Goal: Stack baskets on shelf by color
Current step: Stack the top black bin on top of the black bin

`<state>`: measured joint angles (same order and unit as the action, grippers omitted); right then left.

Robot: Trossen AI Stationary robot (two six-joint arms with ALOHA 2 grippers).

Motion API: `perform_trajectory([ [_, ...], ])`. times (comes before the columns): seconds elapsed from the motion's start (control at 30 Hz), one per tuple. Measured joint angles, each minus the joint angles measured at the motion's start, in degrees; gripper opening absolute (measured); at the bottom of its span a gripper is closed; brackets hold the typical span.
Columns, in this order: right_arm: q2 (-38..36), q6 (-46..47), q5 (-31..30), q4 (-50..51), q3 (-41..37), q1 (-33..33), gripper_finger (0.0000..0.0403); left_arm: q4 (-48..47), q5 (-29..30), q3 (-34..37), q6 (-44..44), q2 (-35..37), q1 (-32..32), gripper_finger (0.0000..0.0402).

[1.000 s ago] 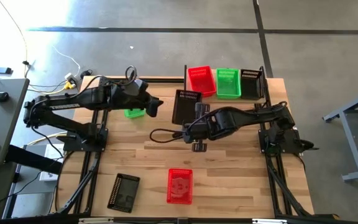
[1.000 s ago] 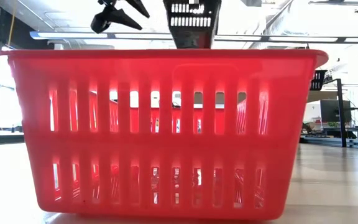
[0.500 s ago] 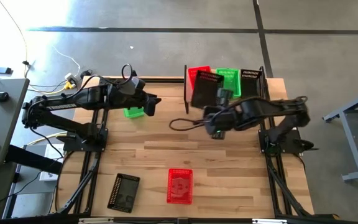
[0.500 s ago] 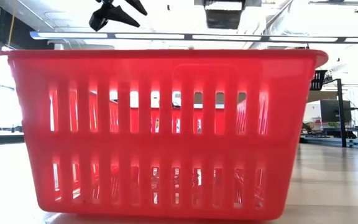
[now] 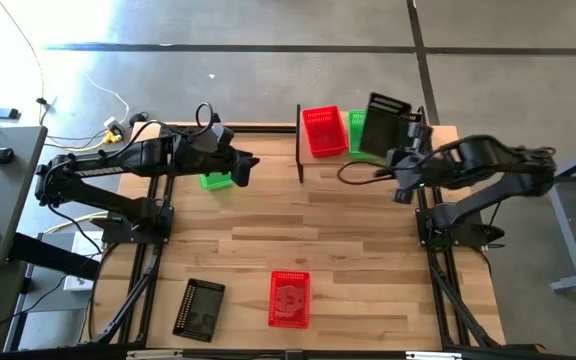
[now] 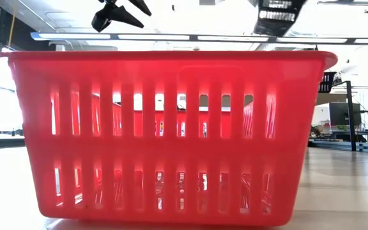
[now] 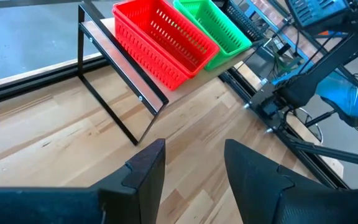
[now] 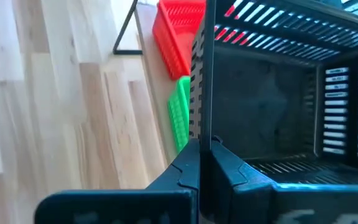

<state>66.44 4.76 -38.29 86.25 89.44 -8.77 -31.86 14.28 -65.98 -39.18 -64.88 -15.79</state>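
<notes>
A black basket (image 5: 387, 124) is being gripped by its thin rim in the clenched right gripper (image 8: 201, 163) above the shelf (image 5: 313, 160); it is judged light, stiff, swing-prone. The left gripper (image 7: 188, 177) is being held spread, empty.

A robotics lab: concrete floor (image 5: 218, 30), ceiling strip lights (image 6: 171, 37), loose cables (image 5: 108, 100)

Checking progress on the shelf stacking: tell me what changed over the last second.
The right tool, shut on a black basket, carried it from the table's middle up over the shelf's right end. The left tool stayed open above a green basket; the other baskets did not move.
</notes>
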Motion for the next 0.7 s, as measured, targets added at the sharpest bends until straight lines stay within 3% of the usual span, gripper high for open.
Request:
perform_trajectory([
  [0.3, -9.55, -10.56, 1.6, -0.28, -8.97, 5.13, 0.0, 0.0, 0.09, 0.0, -0.07, 0.0, 0.0, 0.0154],
  [0.7, -13.43, -20.02, 2.52, 3.24, -14.19, 12.47, 0.0, 0.02, 1.49, 0.0, -0.22, -0.04, 0.0, 0.0154],
])
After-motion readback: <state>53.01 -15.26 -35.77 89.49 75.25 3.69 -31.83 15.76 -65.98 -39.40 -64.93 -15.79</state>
